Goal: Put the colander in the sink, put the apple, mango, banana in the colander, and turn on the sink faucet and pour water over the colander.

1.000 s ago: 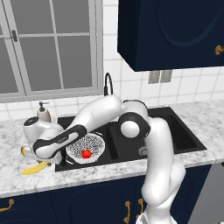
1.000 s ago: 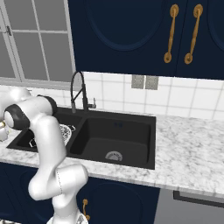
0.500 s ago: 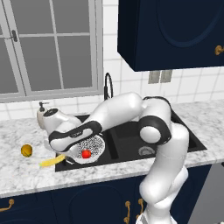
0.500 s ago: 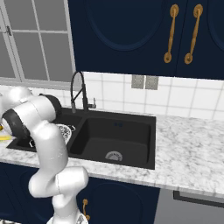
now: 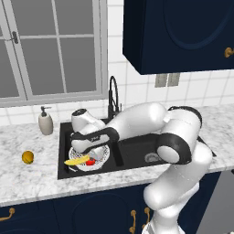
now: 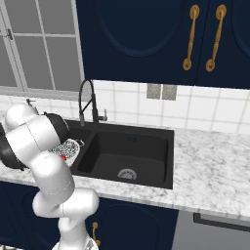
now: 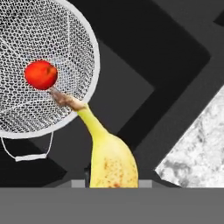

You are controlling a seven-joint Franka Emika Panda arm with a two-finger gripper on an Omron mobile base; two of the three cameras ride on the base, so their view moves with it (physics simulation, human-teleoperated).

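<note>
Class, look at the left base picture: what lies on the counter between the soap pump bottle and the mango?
Nothing: in the left base view, the stretch of marble counter between the soap pump bottle and the mango is bare.

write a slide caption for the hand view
Gripper carries a curved yellow banana toward the white perforated colander holding a red apple.

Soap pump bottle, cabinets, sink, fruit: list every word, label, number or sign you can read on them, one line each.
None: no readable text anywhere.
Soap pump bottle: plain, no label.
Cabinets: plain dark blue doors with gold handles.
Sink: a small blue mark on its back wall, too small to read.
Banana: brown speckles, no sticker.
</note>
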